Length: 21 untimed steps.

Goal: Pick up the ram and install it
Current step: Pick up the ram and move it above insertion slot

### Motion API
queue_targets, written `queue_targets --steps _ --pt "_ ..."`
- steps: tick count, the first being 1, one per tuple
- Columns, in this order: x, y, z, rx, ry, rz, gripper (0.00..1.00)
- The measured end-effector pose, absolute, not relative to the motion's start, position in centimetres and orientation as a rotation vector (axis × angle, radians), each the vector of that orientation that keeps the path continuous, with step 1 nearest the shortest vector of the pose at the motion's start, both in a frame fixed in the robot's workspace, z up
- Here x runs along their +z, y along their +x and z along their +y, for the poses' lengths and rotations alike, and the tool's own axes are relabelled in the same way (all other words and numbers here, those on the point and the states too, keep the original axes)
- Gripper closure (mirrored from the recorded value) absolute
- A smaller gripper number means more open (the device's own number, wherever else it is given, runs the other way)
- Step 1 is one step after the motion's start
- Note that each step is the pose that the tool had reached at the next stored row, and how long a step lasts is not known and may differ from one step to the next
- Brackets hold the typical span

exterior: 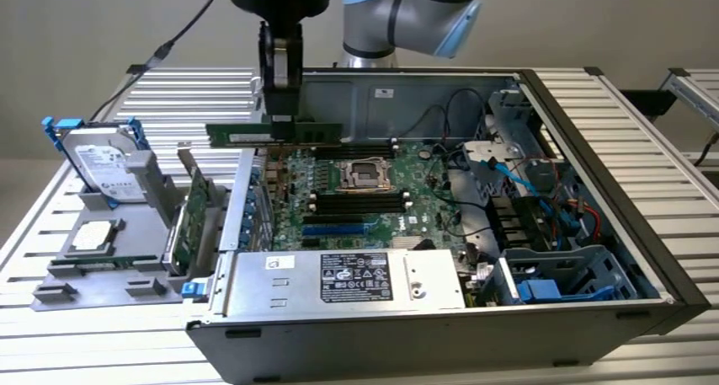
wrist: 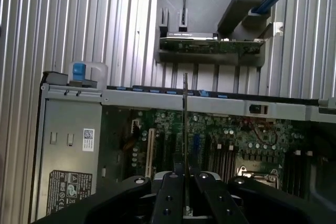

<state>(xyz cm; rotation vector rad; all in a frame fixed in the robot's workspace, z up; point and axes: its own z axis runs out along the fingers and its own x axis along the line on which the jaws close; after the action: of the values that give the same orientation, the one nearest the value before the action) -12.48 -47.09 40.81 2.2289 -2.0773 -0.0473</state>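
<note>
One ram is held level above the open case, pinched between the gripper fingers. One hard drive and one card stand outside the case. The writing on the power-supply label is illegible.

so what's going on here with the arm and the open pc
The arm's gripper is shut on the ram, holding it level in the air above the open computer case, near its side on the exterior view's left. The ram is not yet in the memory slots on the motherboard. A hard drive and an expansion card stand in a grey holder outside the case.
</note>
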Motion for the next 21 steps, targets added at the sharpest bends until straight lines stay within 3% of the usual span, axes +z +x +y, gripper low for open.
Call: queue_targets --steps 21 --pt "39.2 -5.2 -41.4 -0.045 2.228 -2.076 0.86"
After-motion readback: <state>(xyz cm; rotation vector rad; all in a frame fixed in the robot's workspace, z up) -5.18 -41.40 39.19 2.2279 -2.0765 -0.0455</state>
